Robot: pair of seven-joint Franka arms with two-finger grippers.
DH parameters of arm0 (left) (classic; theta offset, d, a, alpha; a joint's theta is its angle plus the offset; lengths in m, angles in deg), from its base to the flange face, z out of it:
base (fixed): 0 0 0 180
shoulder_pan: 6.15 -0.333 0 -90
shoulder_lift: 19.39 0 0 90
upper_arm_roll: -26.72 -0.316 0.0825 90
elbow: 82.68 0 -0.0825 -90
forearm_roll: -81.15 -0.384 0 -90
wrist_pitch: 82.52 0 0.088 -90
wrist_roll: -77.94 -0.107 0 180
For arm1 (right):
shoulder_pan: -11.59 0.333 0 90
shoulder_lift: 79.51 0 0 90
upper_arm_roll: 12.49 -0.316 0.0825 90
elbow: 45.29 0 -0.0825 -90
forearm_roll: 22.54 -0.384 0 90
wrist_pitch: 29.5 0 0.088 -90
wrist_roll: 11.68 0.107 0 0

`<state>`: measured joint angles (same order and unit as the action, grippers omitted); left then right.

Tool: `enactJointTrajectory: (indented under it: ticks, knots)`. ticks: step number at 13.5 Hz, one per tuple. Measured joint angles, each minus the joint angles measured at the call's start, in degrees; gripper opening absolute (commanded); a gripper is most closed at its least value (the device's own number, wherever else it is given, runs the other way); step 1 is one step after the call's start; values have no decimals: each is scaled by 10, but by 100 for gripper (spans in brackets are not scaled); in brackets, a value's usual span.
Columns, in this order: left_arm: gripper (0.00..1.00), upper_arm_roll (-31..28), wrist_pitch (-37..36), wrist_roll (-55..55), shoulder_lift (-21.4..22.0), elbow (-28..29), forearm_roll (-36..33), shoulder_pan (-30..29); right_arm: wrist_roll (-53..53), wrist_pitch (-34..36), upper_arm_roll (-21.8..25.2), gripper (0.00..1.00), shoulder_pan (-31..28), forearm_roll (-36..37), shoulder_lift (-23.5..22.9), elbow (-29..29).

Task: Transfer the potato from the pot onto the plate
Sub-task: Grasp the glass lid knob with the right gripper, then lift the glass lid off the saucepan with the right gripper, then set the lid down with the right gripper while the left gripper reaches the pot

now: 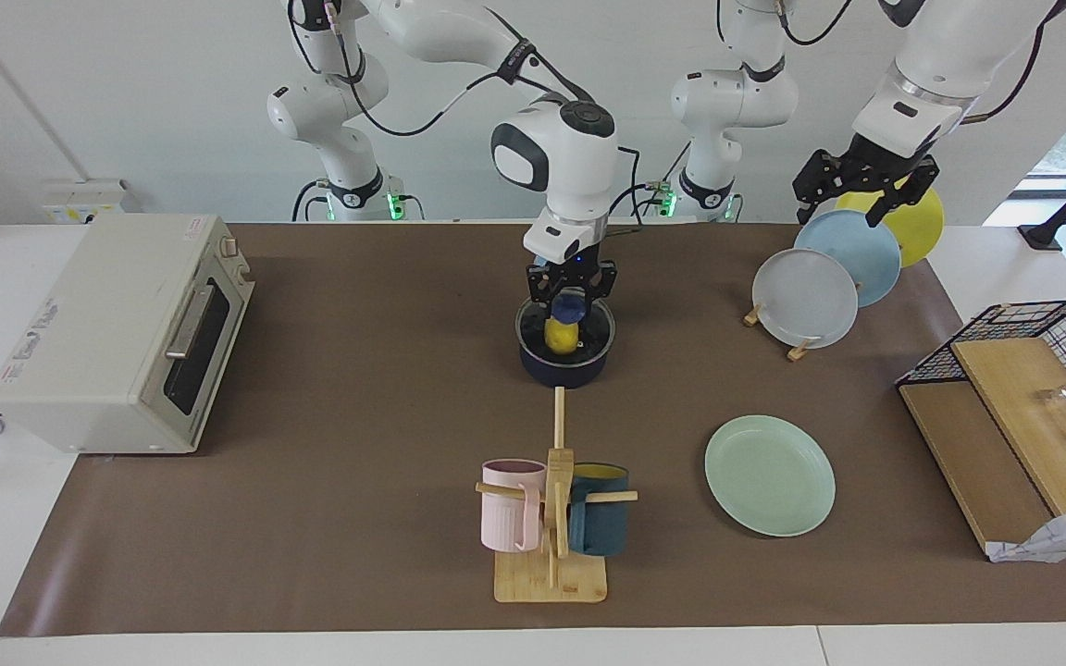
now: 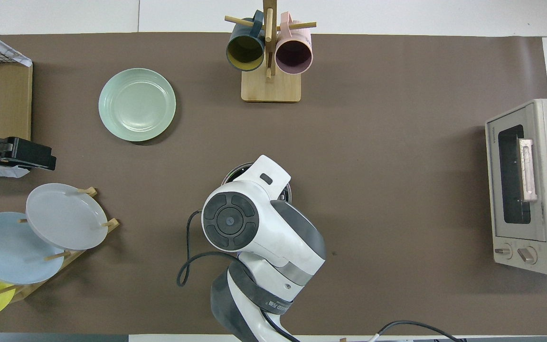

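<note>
Over the plate rack (image 1: pixel 797 347) my left gripper (image 1: pixel 864 199) waits, jaws spread wide. Mid-table, I see my right gripper (image 1: pixel 569 305) clamped on the round blue object (image 1: pixel 561 335) inside the pot (image 1: pixel 565 356). Farther out lies the plate (image 1: pixel 770 474).

Facing camera is looking down from high across the table (image 1: pixel 311 305) toward the arm bases. Overhead camera is looking steeply down from above the robots' end, turned half round. Both are covering the whole brown mat from far off.
</note>
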<state>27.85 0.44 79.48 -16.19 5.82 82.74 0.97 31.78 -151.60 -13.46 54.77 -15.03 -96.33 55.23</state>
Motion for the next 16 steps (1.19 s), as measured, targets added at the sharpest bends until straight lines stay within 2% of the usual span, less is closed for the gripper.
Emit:
enactJointTrajectory:
  ticks: [4, 7, 12, 16]
  knots:
    - [100, 0, 0, 0, 0, 0, 0, 0, -8, 56, 2, 18, -17, 0, 2, -59]
    - [100, 0, 0, 0, 0, 0, 0, 0, -63, 102, 3, 18, -51, 0, 6, -94]
    - [100, 5, 1, 21, 0, 1, 4, 6, -229, 135, 5, 18, -163, 0, 6, -93]
    - [100, 9, 28, 134, 0, 31, 9, 81, -334, 141, 6, 18, -240, 0, 27, -43]
